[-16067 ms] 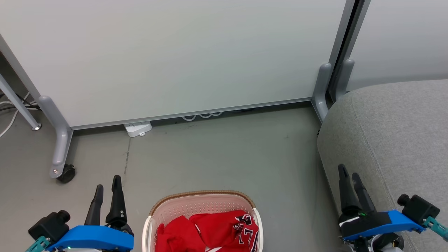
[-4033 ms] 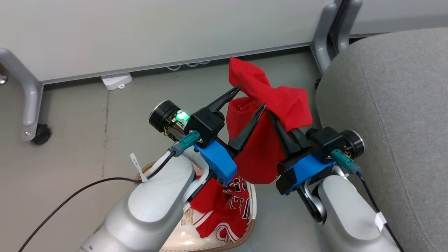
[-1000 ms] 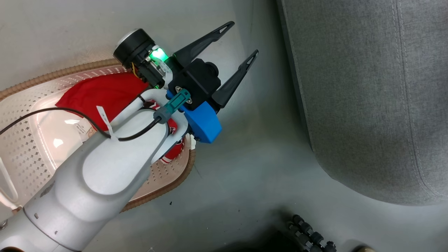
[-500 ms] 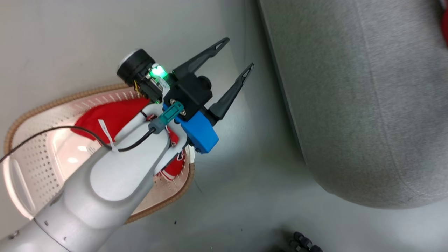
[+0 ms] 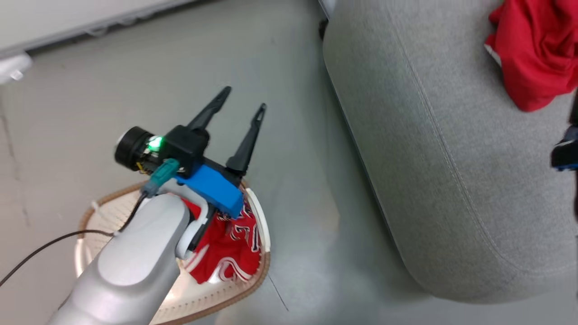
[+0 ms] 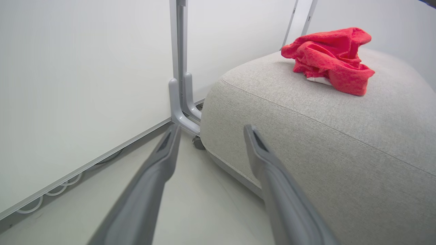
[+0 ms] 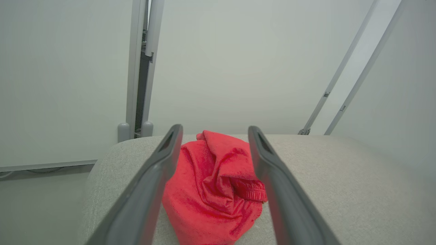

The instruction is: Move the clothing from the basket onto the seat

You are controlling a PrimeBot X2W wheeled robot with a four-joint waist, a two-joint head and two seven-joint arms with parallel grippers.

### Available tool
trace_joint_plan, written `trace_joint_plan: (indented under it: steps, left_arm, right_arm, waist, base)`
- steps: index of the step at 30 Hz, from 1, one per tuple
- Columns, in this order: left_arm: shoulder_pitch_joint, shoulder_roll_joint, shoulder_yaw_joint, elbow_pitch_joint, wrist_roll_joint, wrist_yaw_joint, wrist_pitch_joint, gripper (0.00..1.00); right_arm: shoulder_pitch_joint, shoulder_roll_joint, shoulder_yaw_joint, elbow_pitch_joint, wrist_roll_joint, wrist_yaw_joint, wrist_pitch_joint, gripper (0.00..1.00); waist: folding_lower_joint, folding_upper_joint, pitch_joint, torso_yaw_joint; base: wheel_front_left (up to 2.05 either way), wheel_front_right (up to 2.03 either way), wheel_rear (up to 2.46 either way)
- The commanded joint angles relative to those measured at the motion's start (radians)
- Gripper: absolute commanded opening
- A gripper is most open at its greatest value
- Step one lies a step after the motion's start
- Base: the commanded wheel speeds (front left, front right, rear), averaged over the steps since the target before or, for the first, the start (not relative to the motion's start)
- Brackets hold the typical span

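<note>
Right end effector [image 7: 214, 128], gaping empty like left end effector [image 5: 244, 98], is clear of the garment [image 7: 214, 183], leaving it lying on the seat [image 7: 340, 177].

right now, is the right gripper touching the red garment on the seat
Apart. Left wrist view shows the red garment lying alone on the seat, nothing on it; right gripper open.
</note>
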Motion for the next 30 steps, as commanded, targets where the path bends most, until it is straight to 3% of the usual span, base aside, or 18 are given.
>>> trace_joint_plan:
  steps: [1,14,30]
  left_arm:
    - [0.028,0.004,0.027,-0.019,0.004,0.012,-0.004,1.0]
    - [0.3,-0.034,0.352,-0.157,0.083,0.036,-0.004,1.0]
    - [0.576,-0.129,0.626,-0.218,0.198,-0.028,-0.004,1.0]
  right_arm:
    - [0.028,0.012,0.02,-0.017,0.007,-0.001,0.0,1.0]
    - [0.16,0.076,0.23,-0.115,0.031,-0.001,0.0,1.0]
    - [0.408,0.169,0.23,-0.159,0.054,-0.001,0.0,1.0]
  waist:
    - [0.0003,-0.0001,-0.073,0.051]
    - [0.0003,-0.0001,-0.239,0.177]
    - [0.0003,-0.0001,-0.377,0.255]
  base:
    - [0.0,0.0,0.0]
    - [0.0,0.0,0.0]
    - [0.0,0.0,0.0]
